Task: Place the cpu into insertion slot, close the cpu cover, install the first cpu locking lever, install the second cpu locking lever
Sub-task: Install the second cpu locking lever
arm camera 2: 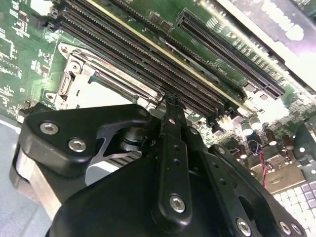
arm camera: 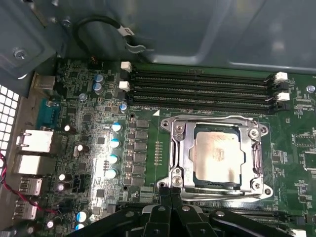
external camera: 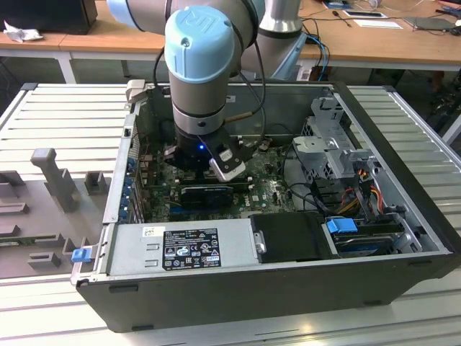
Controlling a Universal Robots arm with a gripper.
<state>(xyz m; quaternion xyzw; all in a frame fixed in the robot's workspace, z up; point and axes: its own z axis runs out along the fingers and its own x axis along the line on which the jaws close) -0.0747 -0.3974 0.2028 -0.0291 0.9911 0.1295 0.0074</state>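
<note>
The cpu (arm camera: 217,155) is a flat, pale square chip, and in the first wrist view it sits inside the insertion slot (arm camera: 216,191) with the cpu cover (arm camera: 179,148), a thin shiny metal frame with a square window, lying flat around it. The slot is on a green circuit board (arm camera: 94,128) dotted with small round silver parts, inside an open dark computer case (external camera: 216,295). The case rests on a pale table (external camera: 65,108) made of long ribbed metal slats, with wooden desks (external camera: 108,32) far behind it. There is one robot arm (external camera: 205,65), grey with a blue cap, reaching down into the case. Four long black memory slots (arm camera: 202,89) run side by side just beyond the slot. The black gripper (arm camera: 170,192) has its two thin fingers pressed close together, holding nothing, with the tips right at the near edge of the slot's metal rim
</note>
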